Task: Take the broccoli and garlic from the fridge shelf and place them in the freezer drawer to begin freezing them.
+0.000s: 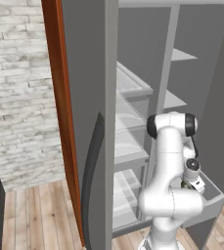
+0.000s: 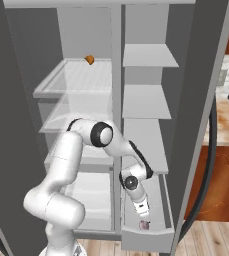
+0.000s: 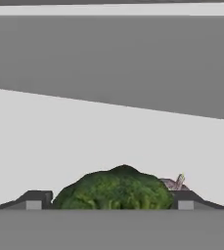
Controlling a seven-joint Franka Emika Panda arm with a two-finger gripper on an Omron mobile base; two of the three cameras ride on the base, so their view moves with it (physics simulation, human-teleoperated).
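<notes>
The broccoli [image 3: 114, 189], a lumpy dark green floret, lies between my two fingertips [image 3: 33, 200] in the hand view, with its sides about level with both. The jaws stand wide apart. The garlic [image 3: 175, 183], pale pink, peeks out just behind the broccoli on the right. In the right base view my gripper [image 2: 142, 210] points down into the open freezer drawer [image 2: 147, 239], right above the garlic [image 2: 144, 225] on the drawer floor. The left base view has the gripper [image 1: 193, 184] low over the same drawer [image 1: 212, 199].
The fridge stands open, with glass shelves [image 2: 76, 80] on the left and grey shelves [image 2: 145, 102] on the right. A small orange item [image 2: 89, 59] sits on the top left shelf. The open door [image 1: 84, 122] rises at my left, and a brick wall [image 1: 20, 88] lies beyond it.
</notes>
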